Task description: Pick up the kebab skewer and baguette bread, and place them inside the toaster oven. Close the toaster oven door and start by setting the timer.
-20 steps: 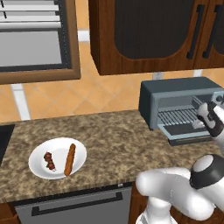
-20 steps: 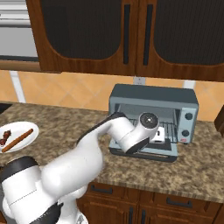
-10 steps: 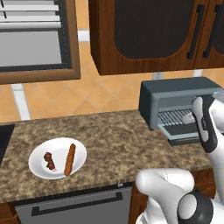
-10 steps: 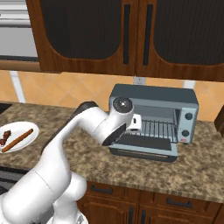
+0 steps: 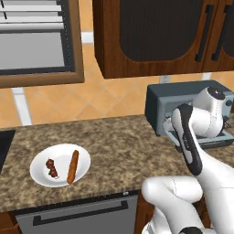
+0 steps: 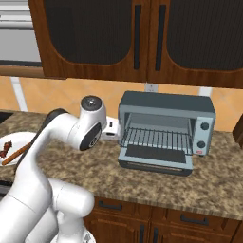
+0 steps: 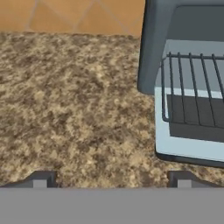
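Speckled granite counter | toaster oven right of centre, door dropped flat for loading | skewer and baguette side by side on plate, lower left | gripper spread wide, apparently empty

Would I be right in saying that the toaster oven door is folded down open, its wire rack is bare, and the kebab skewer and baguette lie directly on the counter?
Not quite: the kebab skewer and baguette lie on a white plate, as the left base view shows. The toaster oven door is indeed folded down, and the wire rack is bare.
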